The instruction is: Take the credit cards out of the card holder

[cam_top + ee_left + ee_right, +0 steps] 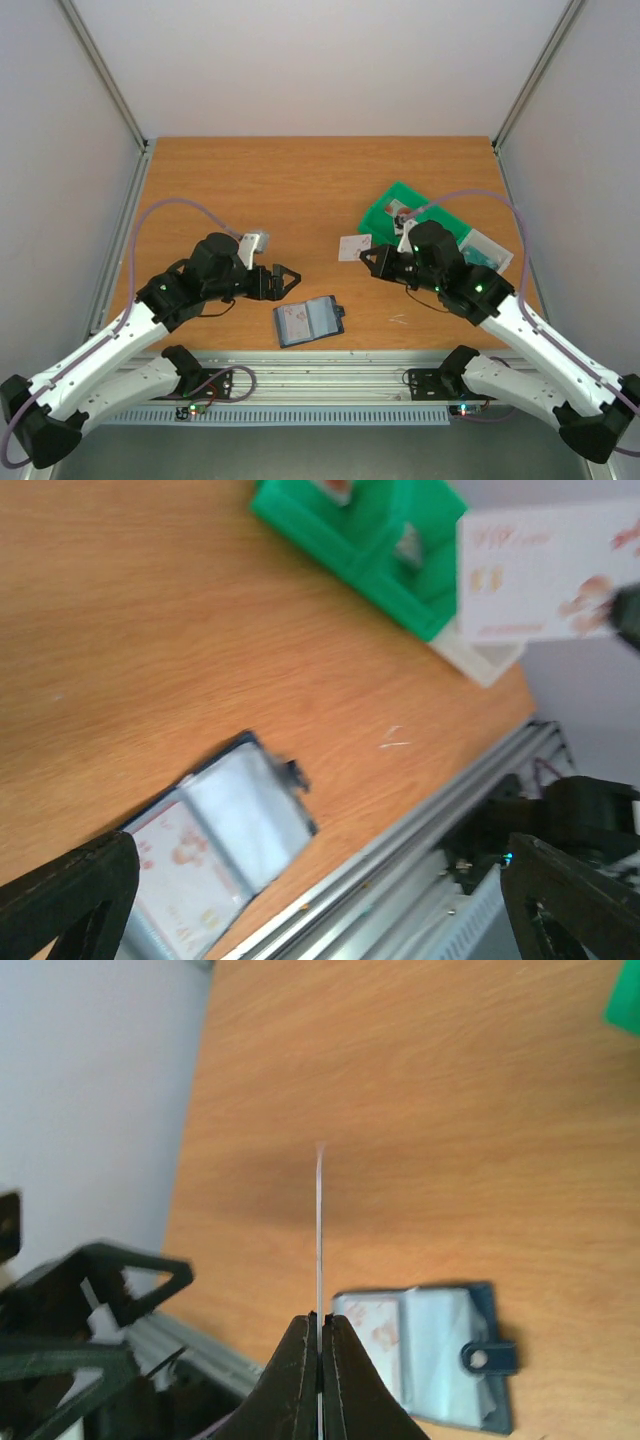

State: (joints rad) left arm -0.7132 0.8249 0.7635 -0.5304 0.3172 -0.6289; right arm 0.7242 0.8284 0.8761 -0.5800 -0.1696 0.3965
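The slate-blue card holder (pixel 308 320) lies open on the table near the front edge, its dark tab on the right side. A whitish card with red print (pixel 293 320) sits in its left panel, which also shows in the left wrist view (pixel 180 875). My right gripper (pixel 372 260) is shut on a whitish credit card (pixel 354 246) and holds it above the table, up and right of the holder. That card is edge-on in the right wrist view (pixel 320 1230). My left gripper (pixel 287 281) is open and empty, just left of and above the holder (pixel 225 830).
A green compartmented tray (pixel 400 212) stands at the right behind the right gripper, with small items in it. A whitish and teal flat item (pixel 487 250) lies at its right side. The metal front rail (pixel 320 362) runs just below the holder.
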